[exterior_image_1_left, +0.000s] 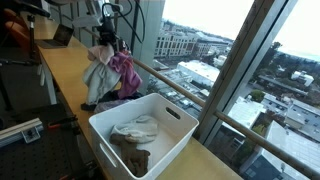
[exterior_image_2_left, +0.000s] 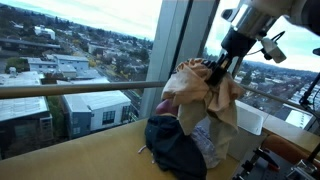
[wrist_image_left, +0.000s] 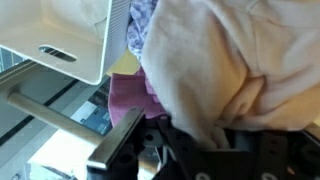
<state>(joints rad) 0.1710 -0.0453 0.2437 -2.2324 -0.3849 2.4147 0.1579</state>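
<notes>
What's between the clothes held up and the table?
A dark blue heap of clothes on the table, under the held clothes, in an exterior view.

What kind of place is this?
Probably an office or lab on a high floor: tall windows look down on city rooftops, a long wooden counter runs along them, and what looks like a laptop sits at its far end. The gripper holds a cloth bundle.
</notes>
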